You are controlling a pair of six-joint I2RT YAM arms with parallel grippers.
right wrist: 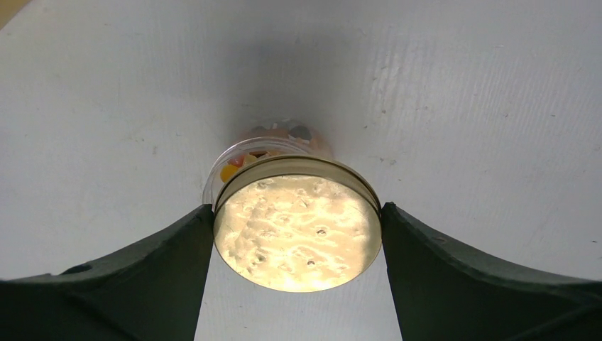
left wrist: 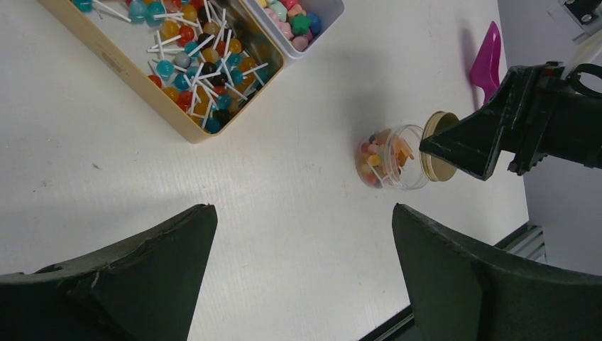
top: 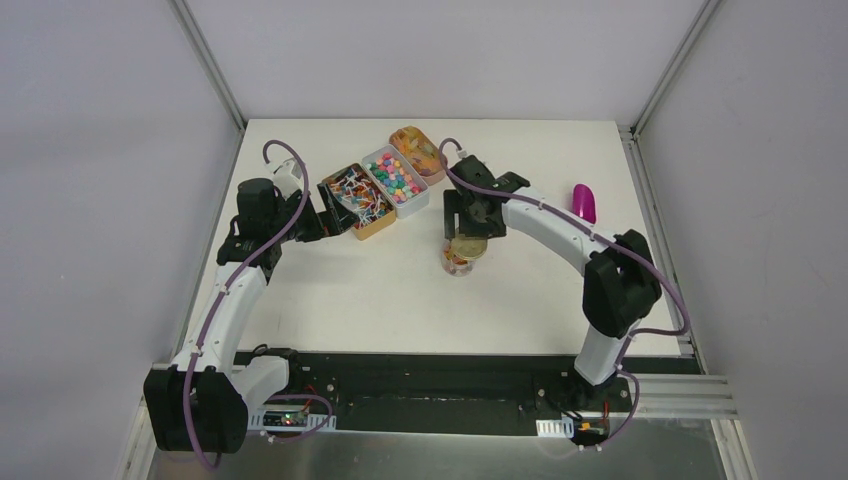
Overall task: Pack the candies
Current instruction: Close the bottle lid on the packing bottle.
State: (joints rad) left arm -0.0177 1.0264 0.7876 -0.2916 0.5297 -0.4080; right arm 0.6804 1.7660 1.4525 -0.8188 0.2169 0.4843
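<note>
The candies [top: 358, 196], small red, blue and orange sweets on white sticks, lie jumbled in a gold tin [top: 375, 228]; they also show in the left wrist view [left wrist: 202, 60]. A clear jar [top: 458, 263] with mixed sweets stands mid-table. My right gripper [top: 467, 240] is shut on the jar's gold lid [right wrist: 298, 231] and holds it at the jar's [right wrist: 270, 145] mouth, slightly offset; I cannot tell whether it is seated. My left gripper [top: 318, 222] is open and empty beside the tin, above bare table [left wrist: 305, 227]. The jar [left wrist: 390, 158] and lid [left wrist: 436, 145] lie to its right.
A white box [top: 394, 180] of small coloured candies stands next to the gold tin, with an orange tin [top: 416, 152] behind it. A purple scoop [top: 584, 203] lies at the right of the table. White walls close in the table's far and side edges.
</note>
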